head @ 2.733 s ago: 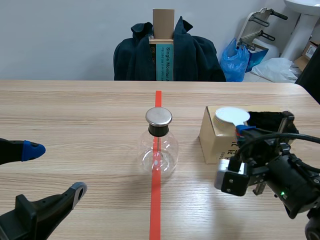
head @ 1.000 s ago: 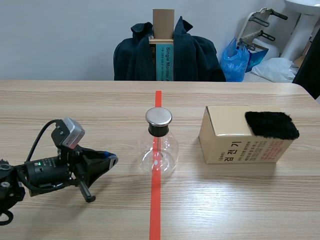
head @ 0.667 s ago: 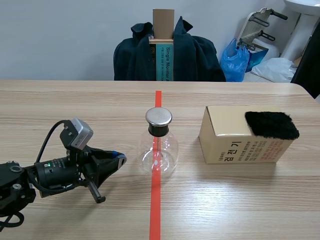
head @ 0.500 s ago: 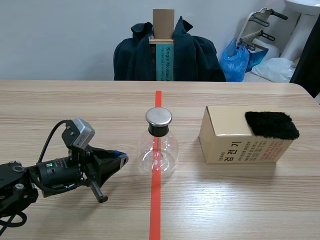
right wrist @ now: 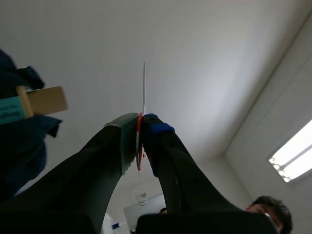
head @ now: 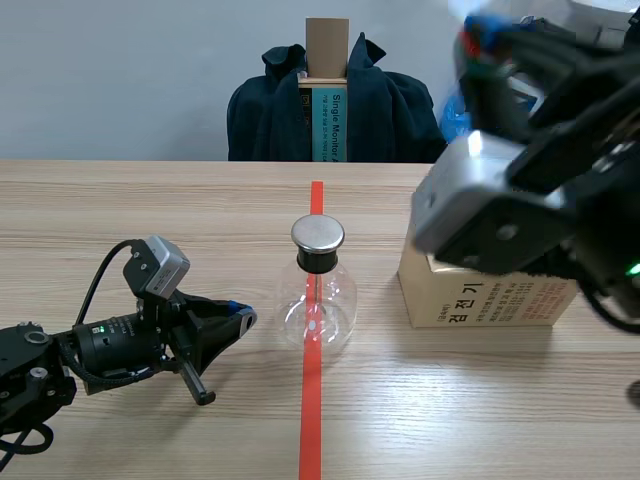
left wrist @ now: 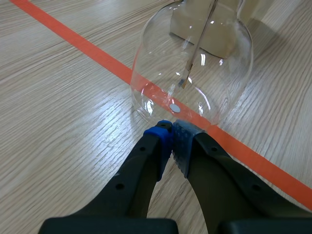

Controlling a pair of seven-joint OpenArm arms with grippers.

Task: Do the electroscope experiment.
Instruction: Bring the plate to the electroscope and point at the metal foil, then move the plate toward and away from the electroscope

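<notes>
**Scene view.** The glass flask (head: 318, 300) of the electroscope stands upright at the middle of the tabletop (head: 150, 220), on the orange tape line (head: 310, 420), with its metal cap (head: 318, 235) on top. The left arm lies low toward the left edge, and the left gripper (head: 238, 318) is level with the bulb and just beside it. The right arm is high and close to the camera, so it covers the top of the box (head: 470, 300) that sits toward the right edge. The right gripper (head: 478, 35) is well above the tabletop and blurred, and what it carries cannot be made out here.

**Left wrist view.** The left gripper (left wrist: 173, 134) has its pads pressed together with nothing between them. Its tips are at the foot of the flask (left wrist: 192, 73). Whether they touch the glass I cannot tell. A thin rod (left wrist: 197, 48) hangs inside the bulb, but its lower end is too small to read.

**Right wrist view.** The right gripper (right wrist: 140, 127) is clamped on a thin white plate (right wrist: 144, 87). The plate is seen edge-on against the wall, with something orange-red at the pinch.

The step in hand looks like carrying the plate to the electroscope. The next move would call for lowering the right arm until the plate nears the cap, slowly enough not to tip the flask.
</notes>
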